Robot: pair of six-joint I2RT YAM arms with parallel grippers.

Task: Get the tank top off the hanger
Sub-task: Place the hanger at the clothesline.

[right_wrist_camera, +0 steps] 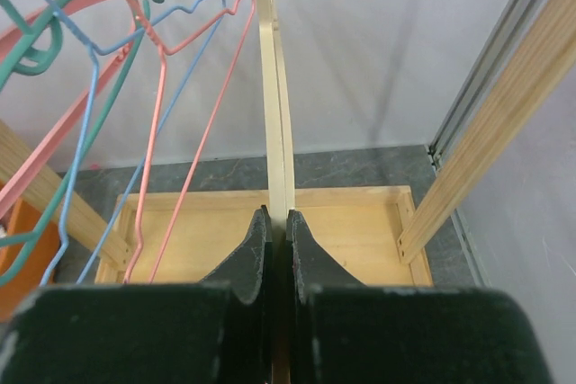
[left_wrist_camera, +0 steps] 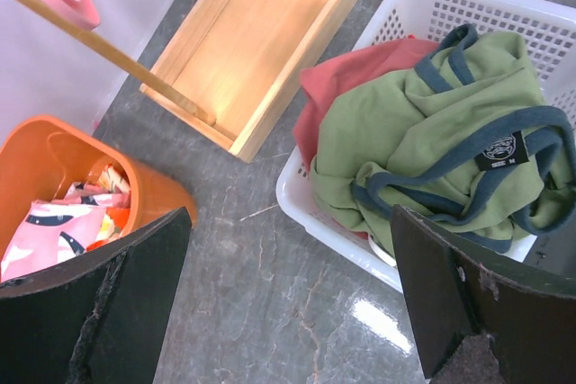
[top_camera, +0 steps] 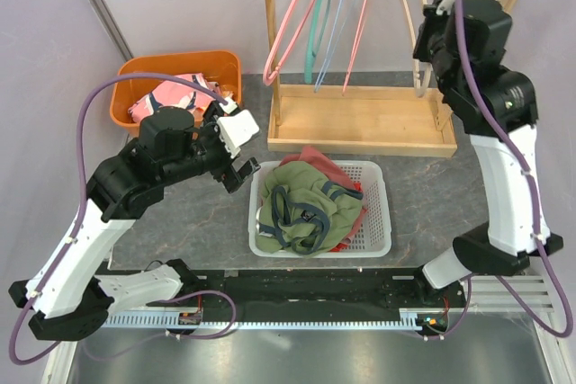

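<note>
The green tank top [top_camera: 310, 204] with navy trim lies crumpled in the white basket [top_camera: 382, 222], on top of a red garment; it is off any hanger. In the left wrist view the tank top [left_wrist_camera: 405, 132] fills the basket [left_wrist_camera: 315, 209]. My left gripper [top_camera: 230, 146] is open and empty, above the table just left of the basket, and its jaws stand wide apart in its own view [left_wrist_camera: 290, 222]. My right gripper [top_camera: 428, 33] is shut on a bare wooden hanger [right_wrist_camera: 274, 87] hanging at the right end of the rack [top_camera: 360, 119]; its own view shows it too [right_wrist_camera: 279, 218].
An orange bin [top_camera: 180, 69] with pink clothes stands at the back left. The wooden rack holds pink, teal and blue empty hangers [top_camera: 315, 15] above its tray base. Grey marble tabletop [left_wrist_camera: 270, 312] lies between bin and basket.
</note>
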